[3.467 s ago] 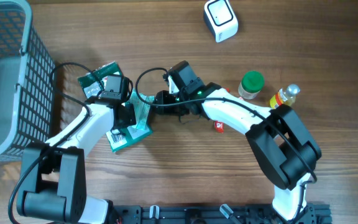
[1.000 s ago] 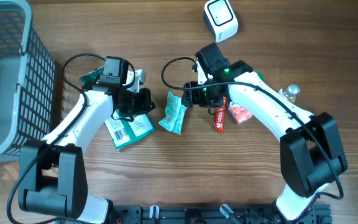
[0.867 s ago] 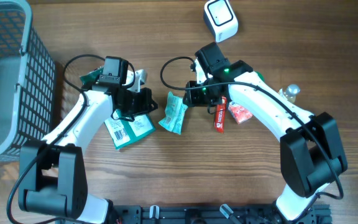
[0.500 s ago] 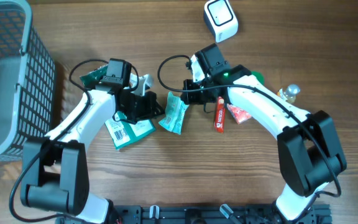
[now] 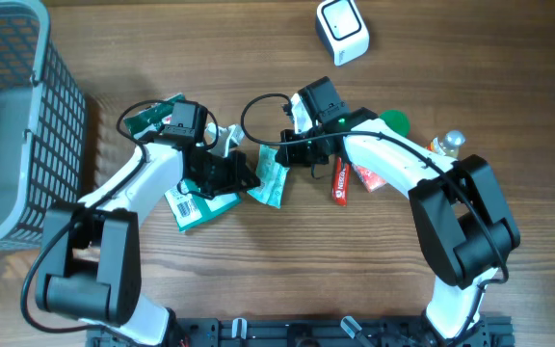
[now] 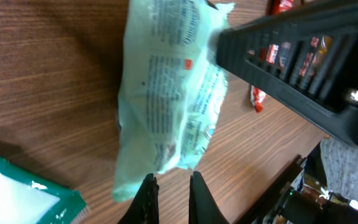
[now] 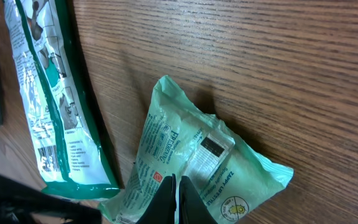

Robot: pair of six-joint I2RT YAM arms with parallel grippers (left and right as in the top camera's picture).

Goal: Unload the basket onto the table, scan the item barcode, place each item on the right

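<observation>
The item, a crinkled light-green packet (image 5: pixel 270 178), lies flat on the wood between my two grippers. In the right wrist view the packet (image 7: pixel 197 162) shows a small dark printed block on a white label. My right gripper (image 5: pixel 284 154) is at the packet's upper right edge; its tips (image 7: pixel 176 183) are shut, hanging over the packet, with nothing seen gripped. My left gripper (image 5: pixel 244 178) sits at the packet's left edge. Its thin fingers (image 6: pixel 171 180) are shut just below the packet (image 6: pixel 166 93), holding nothing. The white scanner (image 5: pixel 341 31) stands at the far edge.
A flat green-and-white pouch (image 5: pixel 200 204) lies under my left arm. A red stick pack (image 5: pixel 339 183), a small red packet (image 5: pixel 369 176), a green-lidded jar (image 5: pixel 393 122) and a small bottle (image 5: pixel 446 145) lie at the right. A grey basket (image 5: pixel 27 116) stands at the left.
My right gripper has shut and moved slightly right. My left gripper has slid right to the packet's edge. The packet has stayed on the table.
</observation>
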